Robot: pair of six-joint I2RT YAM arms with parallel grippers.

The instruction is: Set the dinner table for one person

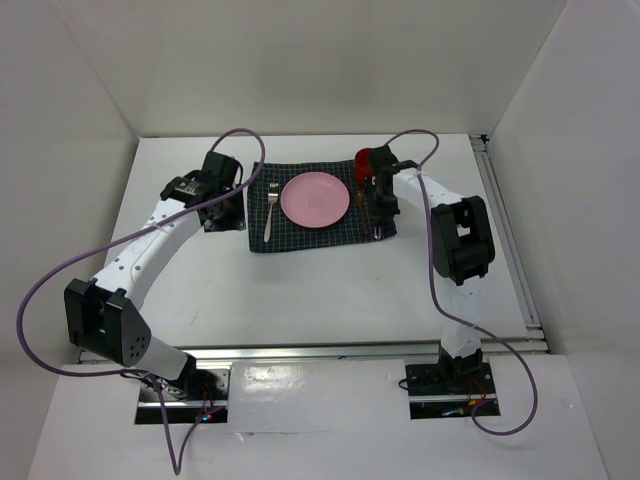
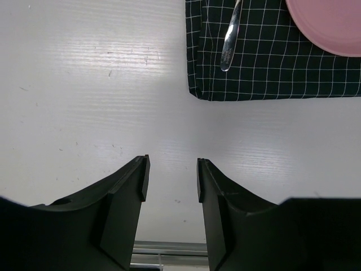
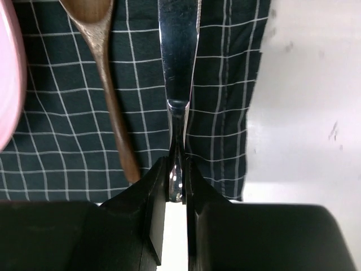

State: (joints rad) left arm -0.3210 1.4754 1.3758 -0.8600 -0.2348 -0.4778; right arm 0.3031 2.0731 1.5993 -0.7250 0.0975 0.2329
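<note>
The white dinner table (image 1: 330, 290) carries a dark checked placemat (image 1: 300, 238) with a pink plate (image 1: 315, 198) in its middle and a fork (image 1: 270, 210) to the plate's left. My right gripper (image 3: 176, 169) is shut on the handle end of a silver knife (image 3: 179, 51), which lies along the mat's right side. A wooden spoon (image 3: 107, 73) lies just left of the knife, between it and the plate (image 3: 8, 84). My left gripper (image 2: 171, 164) is open and empty above bare table (image 2: 84, 101), near the mat's near-left corner (image 2: 271, 73).
A red cup (image 1: 364, 163) stands at the mat's far right corner, behind my right wrist. The fork handle (image 2: 230, 42) and plate rim (image 2: 333, 28) show in the left wrist view. Metal rails run along the table's right edge (image 1: 510, 230) and near edge (image 2: 169, 247).
</note>
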